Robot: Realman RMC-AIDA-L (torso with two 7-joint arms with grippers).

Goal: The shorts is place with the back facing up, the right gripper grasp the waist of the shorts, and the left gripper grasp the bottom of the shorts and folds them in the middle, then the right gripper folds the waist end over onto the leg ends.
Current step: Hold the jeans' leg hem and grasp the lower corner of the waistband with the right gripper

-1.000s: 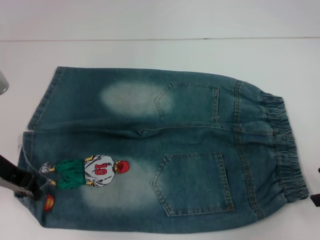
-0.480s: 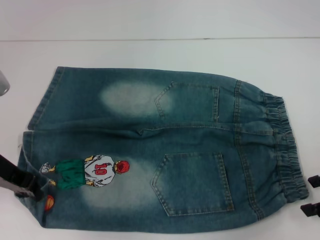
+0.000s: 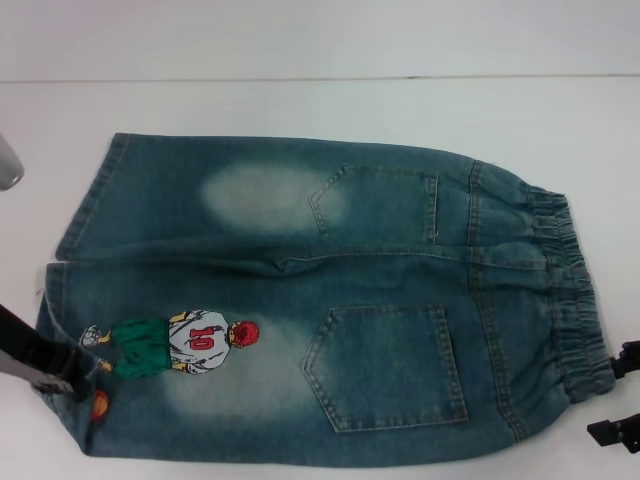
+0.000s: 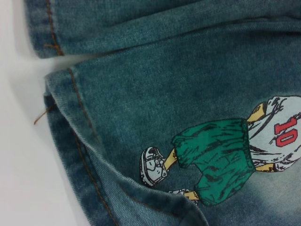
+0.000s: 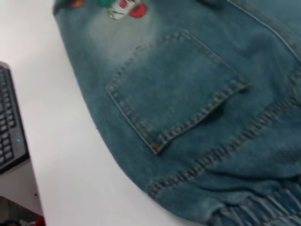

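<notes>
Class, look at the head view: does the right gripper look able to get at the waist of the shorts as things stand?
Probably yes. The right gripper sits open just beside the near corner of the waist of the shorts, with only bare table between them and nothing lying on the band.

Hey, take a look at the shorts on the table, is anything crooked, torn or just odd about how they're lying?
Mostly fine: the shorts lie flat, back up, no tear showing. One oddity: the hem of the leg with the cartoon player patch is turned up into a ridge by the left gripper, with a loose orange thread there. The right gripper is open beside the waistband.
</notes>
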